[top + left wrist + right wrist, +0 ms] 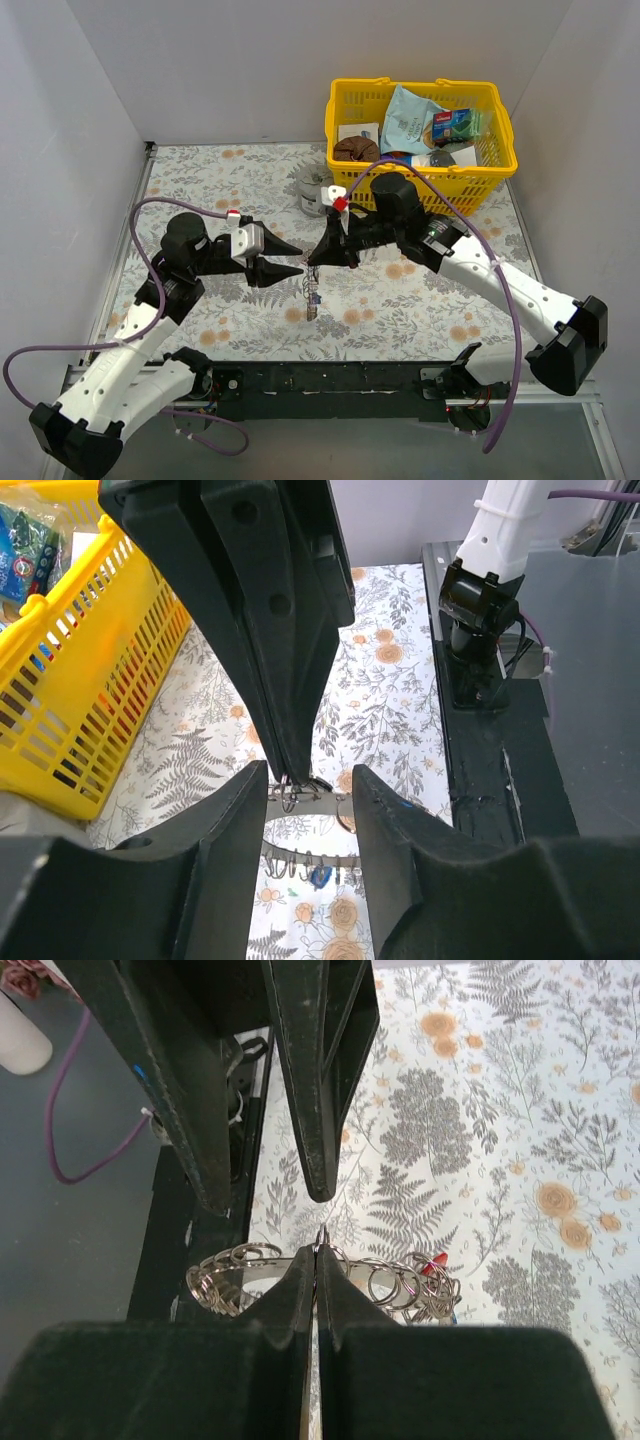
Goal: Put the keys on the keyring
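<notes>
A table (450, 300) covered in a floral cloth fills the middle of the overhead view. A yellow basket (410, 84) holding packets sits at the upper right, with a grey tin cup (312, 188) just beside its lower left corner.

The left arm (130, 350) rises from the lower left corner, bends at the elbow and reaches right toward the centre. The right arm (500, 280) comes in from the lower right, stretched low and long toward the same spot. The two wrists meet nose to nose at the centre of the frame.

The left gripper (298, 258) points right with its jaws partly apart. In its own camera, its fingers (385, 800) stand either side of the metal, and contact cannot be judged from here.

The right gripper (318, 262) points left and downward, jaws pressed together. In its wrist view, the tips (316, 1260) pinch the keyring (390, 1282).

The keyring hangs from that pinch as a limp silvery strand just below centre, with its lower end well above the cloth.
</notes>
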{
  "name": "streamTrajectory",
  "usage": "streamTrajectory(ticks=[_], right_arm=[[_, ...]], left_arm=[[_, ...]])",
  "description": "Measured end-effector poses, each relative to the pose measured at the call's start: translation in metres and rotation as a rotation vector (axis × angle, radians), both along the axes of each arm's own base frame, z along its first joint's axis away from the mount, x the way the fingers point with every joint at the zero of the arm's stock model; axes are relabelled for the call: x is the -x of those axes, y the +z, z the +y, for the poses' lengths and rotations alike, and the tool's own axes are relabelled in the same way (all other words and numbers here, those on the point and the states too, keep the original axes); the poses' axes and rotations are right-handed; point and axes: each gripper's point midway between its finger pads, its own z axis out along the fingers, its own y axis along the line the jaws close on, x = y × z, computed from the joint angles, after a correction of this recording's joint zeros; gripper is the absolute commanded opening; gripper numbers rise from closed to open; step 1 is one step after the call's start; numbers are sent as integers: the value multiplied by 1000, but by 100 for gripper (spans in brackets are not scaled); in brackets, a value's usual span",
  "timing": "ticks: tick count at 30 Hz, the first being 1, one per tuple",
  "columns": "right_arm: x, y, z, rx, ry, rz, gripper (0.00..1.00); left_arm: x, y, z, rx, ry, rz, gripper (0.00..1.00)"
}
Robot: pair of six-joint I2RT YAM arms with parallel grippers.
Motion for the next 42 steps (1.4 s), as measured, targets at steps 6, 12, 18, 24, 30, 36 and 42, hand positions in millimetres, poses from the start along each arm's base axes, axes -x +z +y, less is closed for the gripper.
streamTrajectory(ticks=[6, 12, 18, 24, 30, 36, 42], right_arm=[[-7, -1, -3, 84, 6, -32, 1], [-9, -7, -7, 145, 16, -51, 1], [-8, -17, -12, 185, 15, -43, 1], [-8, -18, -13, 190, 13, -47, 1], [-9, -18, -13, 190, 9, -51, 1], [-10, -16, -12, 184, 6, -54, 1], [-12, -12, -9, 165, 0, -60, 1]], left_arm=[[-11, -1, -8, -50, -27, 51, 34], [-24, -19, -14, -111, -40, 132, 30], [-26, -24, -15, -138, -45, 149, 25], [-26, -27, -14, -149, -48, 155, 28], [-26, -30, -15, -152, -55, 162, 26], [-27, -34, -17, -159, -63, 172, 26], [-27, -31, -19, -150, -70, 165, 16]])
